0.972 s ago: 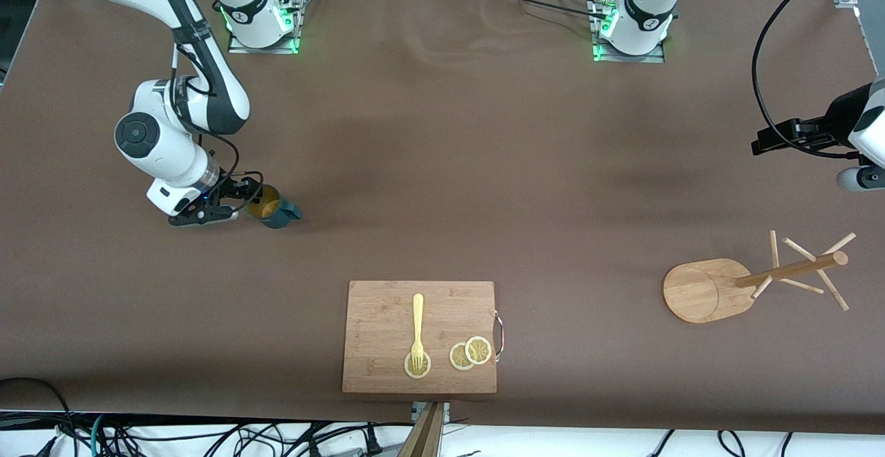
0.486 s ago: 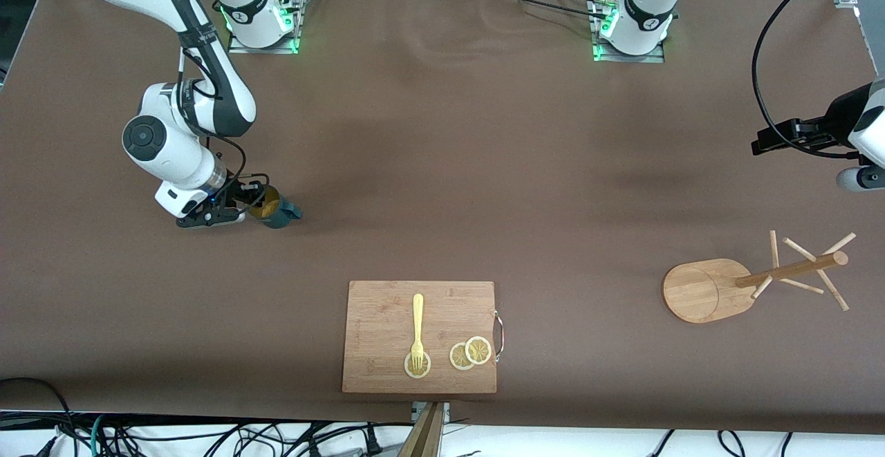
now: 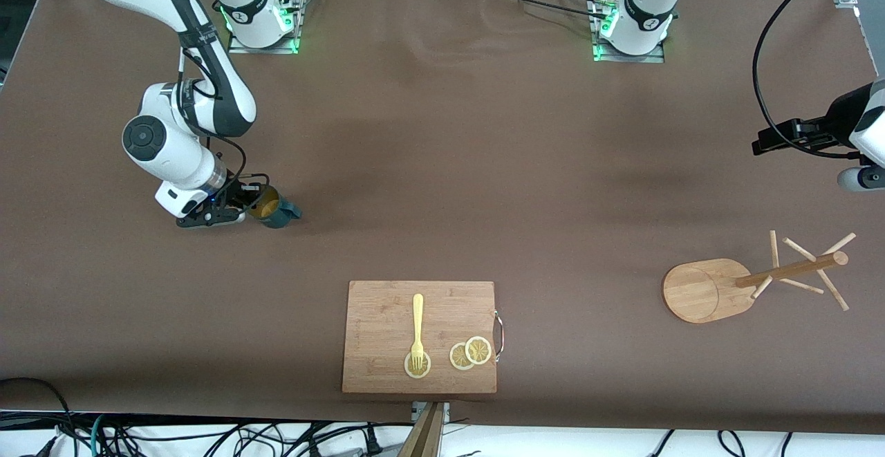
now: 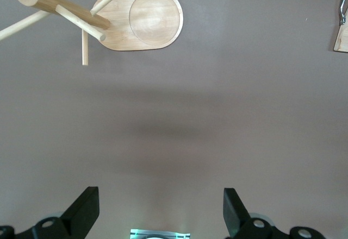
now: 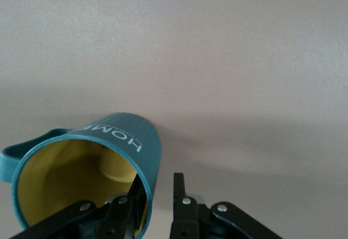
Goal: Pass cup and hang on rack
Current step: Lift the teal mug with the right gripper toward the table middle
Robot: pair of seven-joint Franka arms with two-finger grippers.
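Note:
The dark teal cup [image 3: 276, 212] with a yellowish inside stands on the table toward the right arm's end, its handle pointing away from the gripper. My right gripper [image 3: 253, 202] straddles its rim. In the right wrist view one finger [image 5: 136, 193] is inside the cup [image 5: 117, 141] against the wall. The other finger [image 5: 178, 195] is outside with a small gap, and the gripper [image 5: 157, 183] is closing. The wooden rack [image 3: 702, 290] stands toward the left arm's end and also shows in the left wrist view [image 4: 147, 19]. My left gripper [image 4: 161, 214] waits open and empty, high over the table.
A rectangular wooden cutting board [image 3: 387, 367] lies near the front camera's edge of the table, with a yellow fork [image 3: 417, 322] and lemon slices [image 3: 470, 353] on it. Brown cloth covers the table [image 3: 484, 166] between the cup and the rack.
My right gripper has moved slightly in toward the cup, with its fingers now around the rim. The cup, the rack and the left arm have not moved.

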